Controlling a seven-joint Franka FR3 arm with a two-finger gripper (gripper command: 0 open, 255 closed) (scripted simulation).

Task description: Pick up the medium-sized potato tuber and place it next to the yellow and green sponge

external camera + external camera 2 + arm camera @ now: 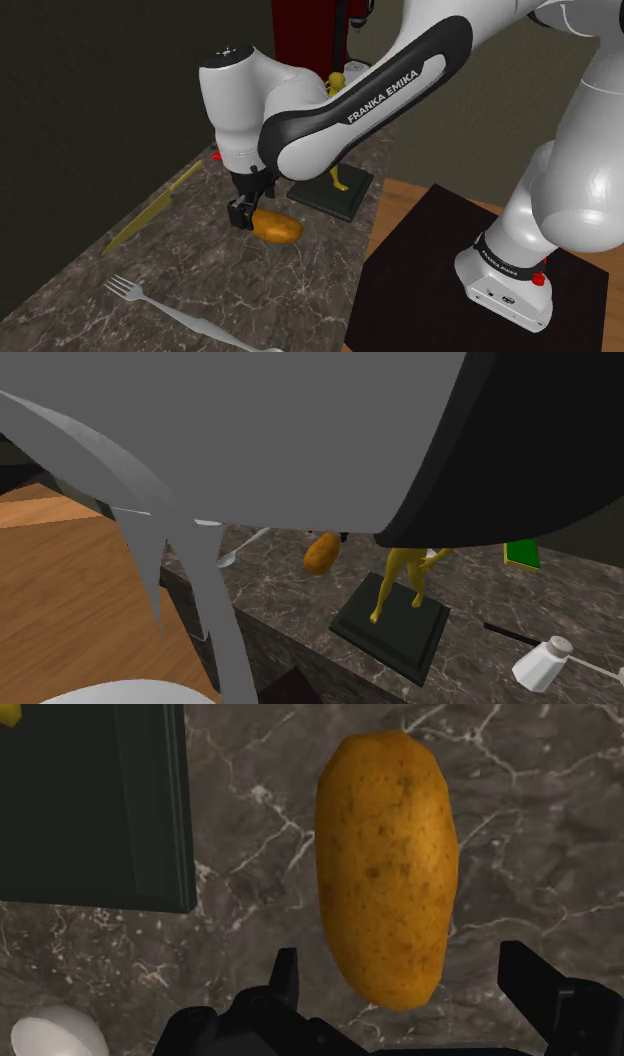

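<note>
At the centre of the shoulder view, the oblong golden-brown speckled potato lies on the dark veined stone counter, just beside the dark square base of a yellow figurine. The black two-finger gripper stands low over one end — fingers apart, straddling the tuber's width without touching it, probably so closing meets its shortest span. The green, yellow-edged sponge sits at the second exterior view's right — beyond the figurine.

"FRANKA EMIKA" runs in dark capitals along the white panel of the arm, on the slanted link above the potato. The same name is legible, smaller, on the dark ring near the arm's base.
</note>
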